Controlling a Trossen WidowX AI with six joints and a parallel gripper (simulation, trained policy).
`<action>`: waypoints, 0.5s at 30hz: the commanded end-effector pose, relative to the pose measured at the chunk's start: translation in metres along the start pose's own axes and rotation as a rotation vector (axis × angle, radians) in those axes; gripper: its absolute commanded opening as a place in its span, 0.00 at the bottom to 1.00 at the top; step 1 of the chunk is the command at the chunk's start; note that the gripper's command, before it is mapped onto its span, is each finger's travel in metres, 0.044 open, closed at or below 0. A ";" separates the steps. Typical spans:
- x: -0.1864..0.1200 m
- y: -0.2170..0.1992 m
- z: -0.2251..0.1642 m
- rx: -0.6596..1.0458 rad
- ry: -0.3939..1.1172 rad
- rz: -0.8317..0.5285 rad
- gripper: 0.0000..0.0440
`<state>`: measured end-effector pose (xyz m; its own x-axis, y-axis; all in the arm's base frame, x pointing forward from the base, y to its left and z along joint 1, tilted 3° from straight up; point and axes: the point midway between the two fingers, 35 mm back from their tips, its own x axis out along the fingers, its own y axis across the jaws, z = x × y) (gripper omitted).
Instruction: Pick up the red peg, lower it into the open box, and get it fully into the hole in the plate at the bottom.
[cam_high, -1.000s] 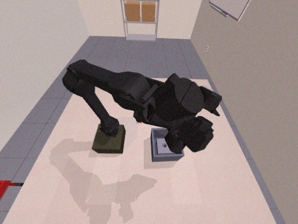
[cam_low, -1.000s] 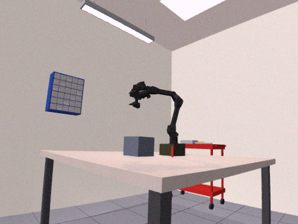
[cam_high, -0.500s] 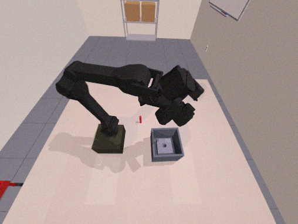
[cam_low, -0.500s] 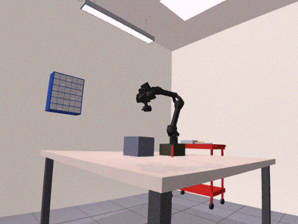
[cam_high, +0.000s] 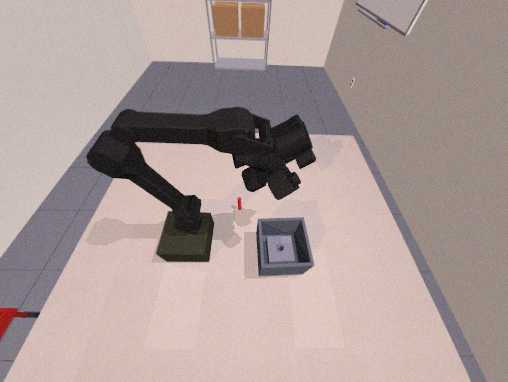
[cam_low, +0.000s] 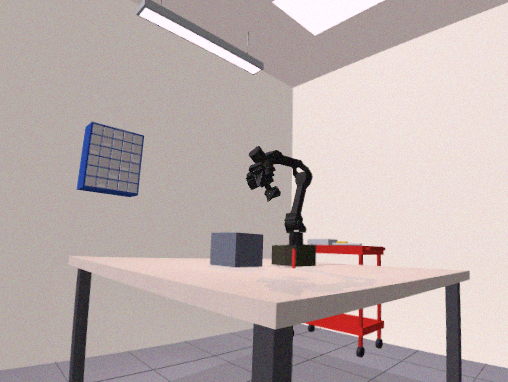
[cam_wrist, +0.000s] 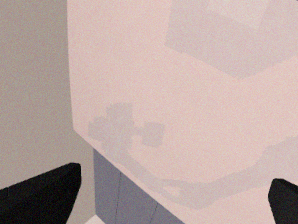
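Shows a red peg (cam_high: 239, 203) (cam_low: 293, 258) on the worktop (cam_high: 225, 325) (cam_low: 200, 286) (cam_wrist: 120, 60), outside the open box (cam_high: 260, 250) (cam_low: 223, 249). Hangs well above it, in the exterior view, the black gripper (cam_high: 270, 189) (cam_low: 261, 190) (cam_wrist: 177, 183), with fingers wide apart and nothing between them. Places the peg below the gripper and off to its side, toward the arm's base (cam_high: 168, 246) (cam_low: 280, 255) in the top view.

Points the peg straight up, standing on one end, with its long axis upright.

Leaves open worktop around the peg, touching neither base nor box and well in from the table edges. In the top view, sets it nearer the shelf end than either of them. Surrounds the pale plate (cam_high: 274, 256) with the box's four walls, leaving its round hole visible from above. In the wrist view, shows a worktop edge running between the fingertips, with shadows across the surface.
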<state>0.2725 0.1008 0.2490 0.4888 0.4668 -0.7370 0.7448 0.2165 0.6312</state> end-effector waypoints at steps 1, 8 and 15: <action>0.011 -0.022 -0.015 0.060 0.027 -0.092 0.94; 0.026 -0.059 -0.038 0.158 0.053 -0.257 0.93; 0.037 -0.095 -0.055 0.247 0.035 -0.414 0.93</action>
<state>0.2073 0.1415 0.1882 0.1753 0.4434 -0.8790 0.9391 0.1928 0.2845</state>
